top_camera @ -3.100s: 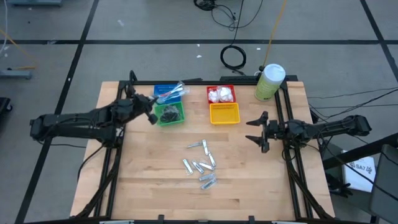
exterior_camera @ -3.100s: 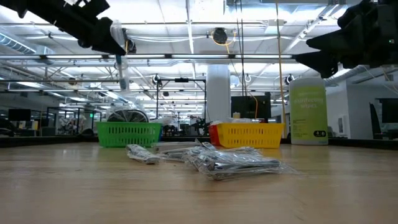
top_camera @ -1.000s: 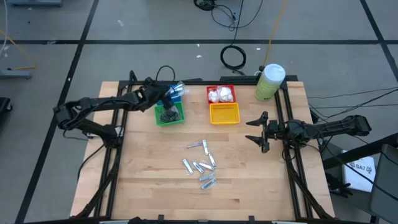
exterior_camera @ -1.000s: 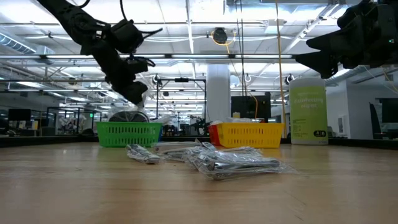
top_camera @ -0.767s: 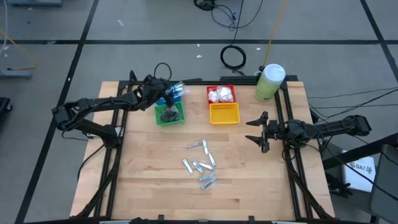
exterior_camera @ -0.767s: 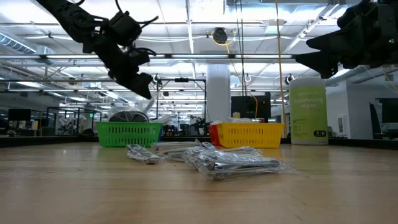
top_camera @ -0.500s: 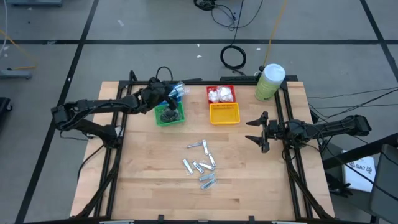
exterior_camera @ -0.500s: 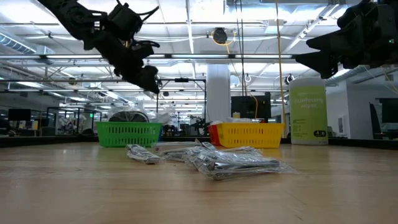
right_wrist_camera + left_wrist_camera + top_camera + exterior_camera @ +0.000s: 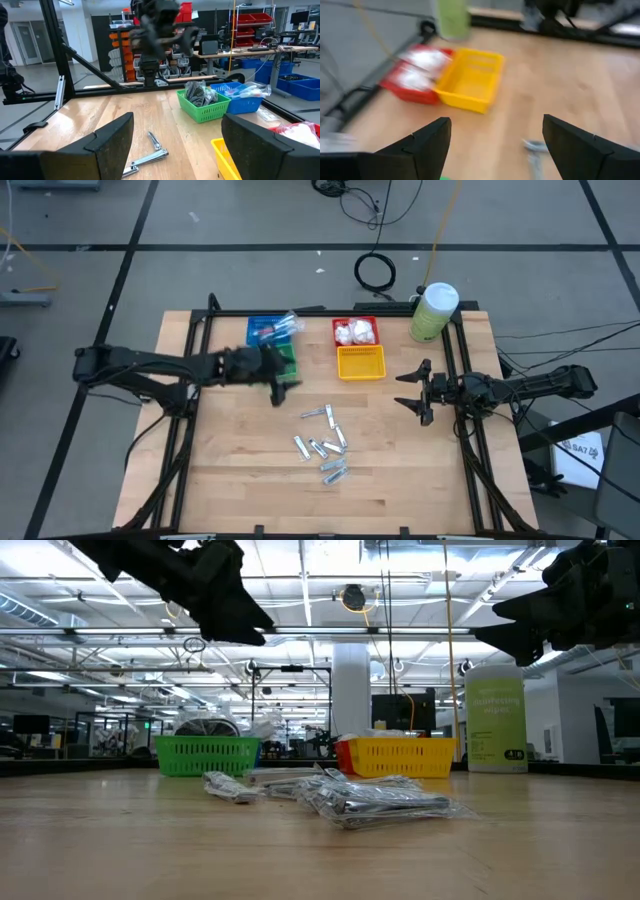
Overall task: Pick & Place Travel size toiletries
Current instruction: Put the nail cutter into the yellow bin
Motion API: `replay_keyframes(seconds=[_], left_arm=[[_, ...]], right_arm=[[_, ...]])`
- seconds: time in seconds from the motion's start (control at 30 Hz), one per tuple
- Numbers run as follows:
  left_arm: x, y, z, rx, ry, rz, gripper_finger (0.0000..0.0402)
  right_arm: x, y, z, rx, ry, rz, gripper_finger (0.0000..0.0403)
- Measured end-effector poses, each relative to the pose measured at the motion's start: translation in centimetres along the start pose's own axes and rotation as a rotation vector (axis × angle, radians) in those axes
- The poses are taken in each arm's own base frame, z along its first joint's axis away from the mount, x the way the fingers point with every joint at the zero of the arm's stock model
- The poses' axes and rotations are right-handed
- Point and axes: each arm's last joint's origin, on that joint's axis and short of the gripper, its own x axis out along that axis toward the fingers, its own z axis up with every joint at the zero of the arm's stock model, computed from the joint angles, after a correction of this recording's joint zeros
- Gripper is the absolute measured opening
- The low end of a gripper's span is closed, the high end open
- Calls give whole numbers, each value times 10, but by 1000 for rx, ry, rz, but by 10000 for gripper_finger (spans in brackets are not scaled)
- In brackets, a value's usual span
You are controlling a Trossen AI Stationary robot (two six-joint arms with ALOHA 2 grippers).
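Note:
Several silver nail clippers in clear wrap (image 9: 325, 442) lie loose mid-table, also in the low view (image 9: 370, 798). Wrapped toothbrushes (image 9: 277, 328) rest in the blue basket (image 9: 256, 332). Dark discs (image 9: 197, 92) fill the green basket (image 9: 202, 107). White packets (image 9: 354, 332) sit in the red basket (image 9: 368, 321). My left gripper (image 9: 279, 387) hovers open just beyond the green basket's near side, with nothing between its fingers (image 9: 496, 122). My right gripper (image 9: 404, 390) waits open at the table's right, above the surface (image 9: 177, 120).
The yellow basket (image 9: 361, 363) stands beside the red one. A tall pale-green canister (image 9: 433, 312) stands at the far right corner. Black rails (image 9: 190, 410) run along the table's left and right edges. Bare wood lies around the nail clippers.
My left gripper has swung from over the blue and green baskets toward the table's near edge and a little to the right, sinking and tipping up from a steep downward slant to a shallower one. It carries nothing. The toothbrushes stay in the blue basket.

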Motion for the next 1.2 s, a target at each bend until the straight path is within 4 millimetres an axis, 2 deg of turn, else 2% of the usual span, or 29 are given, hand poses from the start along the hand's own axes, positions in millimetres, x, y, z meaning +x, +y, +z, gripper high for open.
replay_keyframes(seconds=[0.2,0.4,0.67,0.83,1.2], left_arm=[[28,-43,-28,52,124,-113,294],[53,-65,-57,60,212,-93,295],[79,-71,-87,37,290,-52,282],[88,-71,-102,29,347,-36,274],[95,-71,-115,46,383,-20,270]], right_arm=[[0,0,0,0,0,0,290],[0,0,0,0,-1,0,290],[0,0,0,0,-1,0,290],[0,0,0,0,0,0,290],[0,0,0,0,0,0,290]])
